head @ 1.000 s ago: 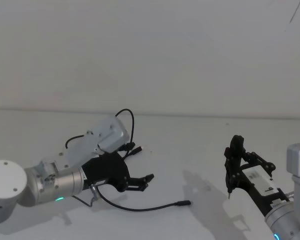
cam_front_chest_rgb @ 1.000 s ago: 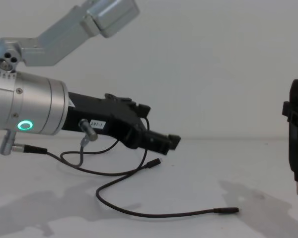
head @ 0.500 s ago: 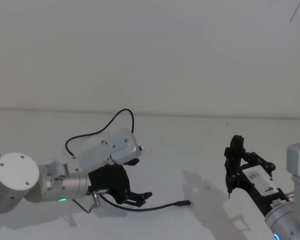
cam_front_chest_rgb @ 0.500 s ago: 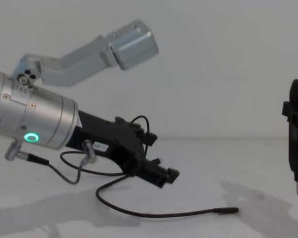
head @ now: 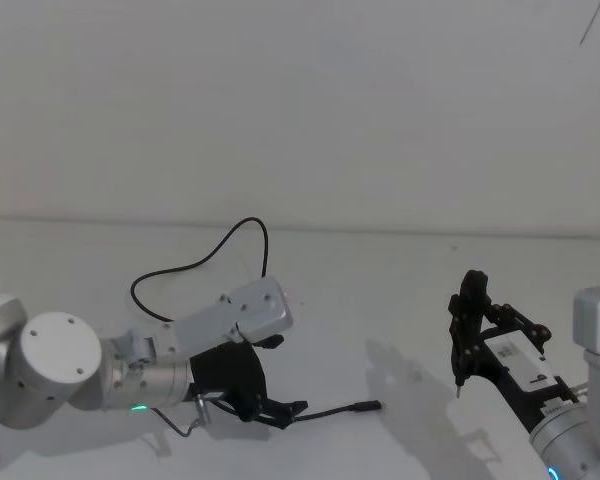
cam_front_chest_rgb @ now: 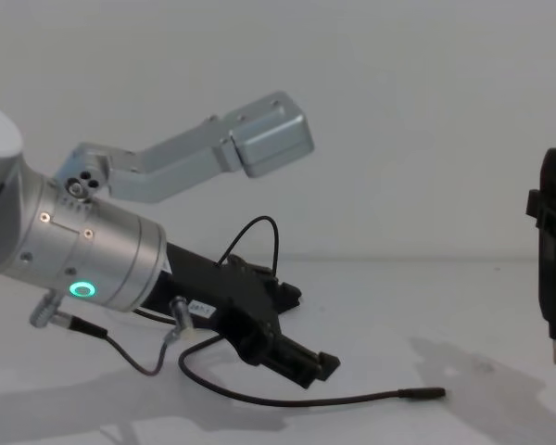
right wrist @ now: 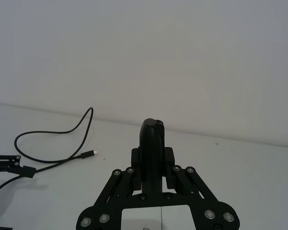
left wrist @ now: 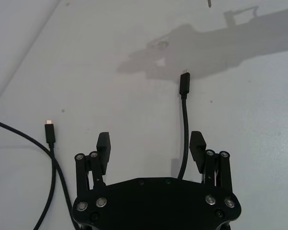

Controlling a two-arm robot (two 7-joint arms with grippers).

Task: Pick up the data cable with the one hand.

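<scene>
Lowered since a second ago: left gripper (head: 277,410), now close over the table (head: 380,300), jaws wide, straddling the data cable (left wrist: 184,117), whose plug (head: 366,406) lies at its 3 o'clock. You must go lower before closing. Right gripper (right wrist: 152,165), parked at 4 o'clock, clamps a pointed tool (right wrist: 152,134).

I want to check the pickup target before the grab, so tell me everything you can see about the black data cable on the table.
The data cable is a long, thin black cord with a slim black plug at each end. It rests slack on the white table, not gripped. One plug points away from the left gripper; the stretch behind it runs between that gripper's open fingers, and contact cannot be judged. The rest arches back in a loose loop to the other plug.
</scene>
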